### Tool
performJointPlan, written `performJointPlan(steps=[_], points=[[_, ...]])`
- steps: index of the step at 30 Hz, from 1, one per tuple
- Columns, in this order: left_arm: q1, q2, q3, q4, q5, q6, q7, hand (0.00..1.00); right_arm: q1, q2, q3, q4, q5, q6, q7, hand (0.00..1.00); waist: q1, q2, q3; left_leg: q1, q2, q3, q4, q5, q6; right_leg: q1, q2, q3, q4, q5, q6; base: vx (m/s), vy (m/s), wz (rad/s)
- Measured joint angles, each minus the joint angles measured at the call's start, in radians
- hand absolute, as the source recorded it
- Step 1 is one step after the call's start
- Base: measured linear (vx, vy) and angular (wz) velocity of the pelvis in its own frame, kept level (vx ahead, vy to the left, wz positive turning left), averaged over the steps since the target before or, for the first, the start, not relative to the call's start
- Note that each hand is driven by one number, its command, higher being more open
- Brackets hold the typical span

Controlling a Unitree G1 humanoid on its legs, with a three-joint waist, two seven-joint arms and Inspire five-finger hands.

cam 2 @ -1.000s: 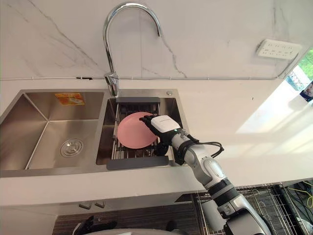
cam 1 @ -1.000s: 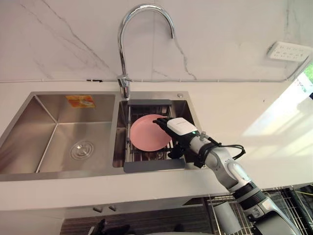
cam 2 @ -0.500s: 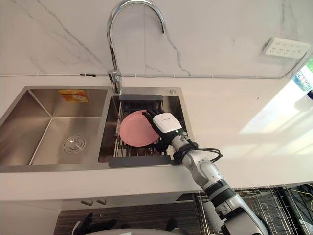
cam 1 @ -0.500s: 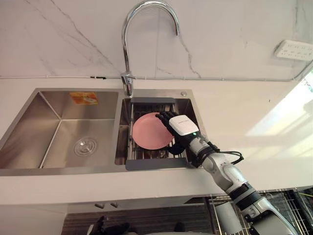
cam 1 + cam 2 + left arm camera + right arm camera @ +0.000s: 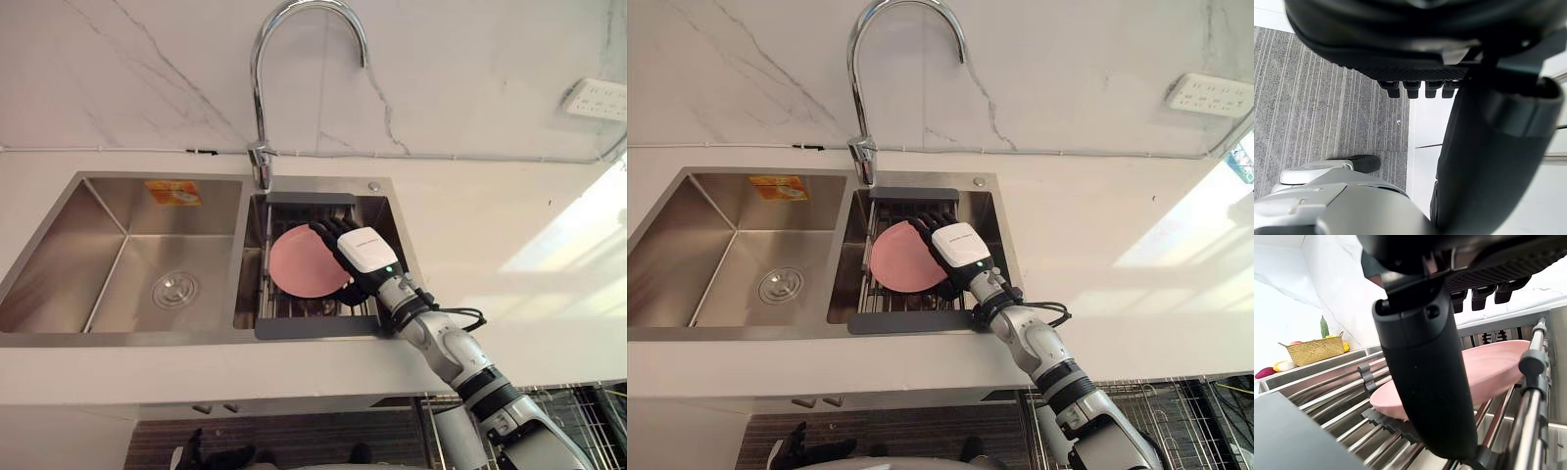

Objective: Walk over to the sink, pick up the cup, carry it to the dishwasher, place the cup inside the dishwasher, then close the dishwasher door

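As a pink plate (image 5: 304, 262) lies tilted on the metal rack (image 5: 312, 329) in the sink (image 5: 127, 245) basin just below the faucet (image 5: 260, 98), the robot's right hand (image 5: 364, 250) reaches over the plate's edge farthest from the faucet's base. Its fingers are spread loose above the rim and its thumb is beneath, not clamped. Whether they touch cannot be told. White surface (image 5: 490, 225) surrounds the sink. The left hand (image 5: 1400, 39) hangs relaxed over grey floor (image 5: 1327, 107).
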Motion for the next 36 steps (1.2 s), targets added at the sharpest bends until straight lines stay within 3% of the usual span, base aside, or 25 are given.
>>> performJointPlan(steps=[9,14,20,26,36], points=[[0.001,-0.002,0.000,-0.004,0.018,-0.016,0.022,1.00,0.000,-0.001,0.033,0.030,-0.018,-0.004,-0.013,0.00,0.001,-0.004,0.002,0.000,0.000,-0.004,-0.003,0.004,0.001,0.001,0.000,-0.004,0.000,0.000,0.000,-0.02,-0.004,0.00],[0.001,-0.002,0.000,-0.009,0.020,-0.030,0.033,1.00,0.000,-0.006,0.053,0.028,-0.097,-0.028,-0.103,0.00,0.003,-0.010,0.007,0.000,0.000,-0.006,-0.005,0.005,0.001,0.001,0.000,-0.006,0.001,0.000,0.000,0.00,0.000,0.00],[0.004,-0.003,0.001,-0.015,0.037,-0.052,0.058,1.00,0.003,-0.008,0.060,0.023,-0.118,-0.031,-0.137,0.00,0.020,-0.016,0.010,0.000,0.000,-0.007,-0.005,0.006,0.001,0.001,0.000,-0.006,0.002,0.000,0.000,0.00,0.000,0.00],[0.028,-0.004,0.003,-0.023,0.037,-0.069,0.079,1.00,0.025,-0.016,0.059,-0.001,-0.113,-0.016,-0.186,0.00,0.020,-0.012,0.012,0.000,-0.001,-0.006,-0.005,0.006,0.001,0.001,0.000,-0.004,0.004,0.000,0.000,0.00,0.000,0.00],[0.039,-0.018,0.003,-0.023,0.037,-0.076,0.089,1.00,0.031,-0.047,0.057,-0.024,-0.006,-0.013,-0.189,0.00,0.022,0.004,0.023,-0.001,-0.002,-0.008,-0.005,0.008,0.000,0.001,0.000,-0.004,0.004,0.000,0.000,0.00,0.000,0.00]])
